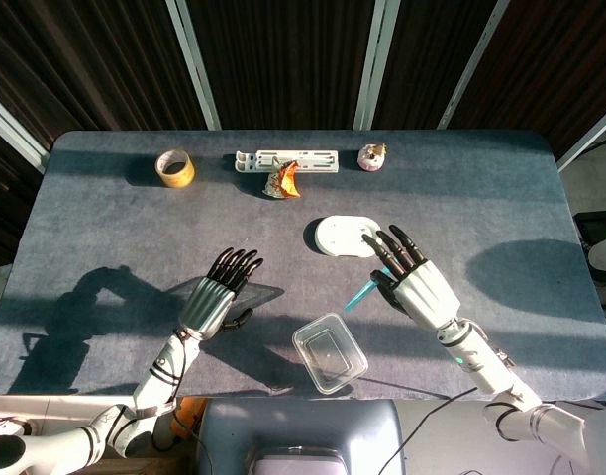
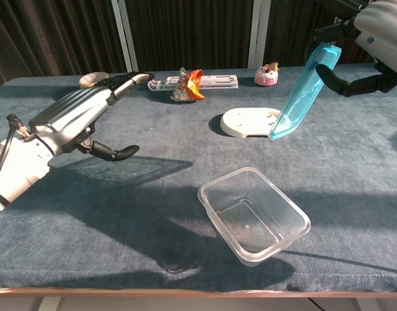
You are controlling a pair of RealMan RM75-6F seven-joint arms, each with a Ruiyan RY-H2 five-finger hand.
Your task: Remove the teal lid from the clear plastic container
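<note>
Where lid [image 2: 305, 91] hangs (tilted), white plate [image 2: 249, 122] beneath

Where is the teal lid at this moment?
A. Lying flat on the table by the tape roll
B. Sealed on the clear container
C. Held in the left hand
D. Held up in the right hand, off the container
D. The right hand holds the teal lid raised and tilted, while the clear container sits open on the table.
</note>
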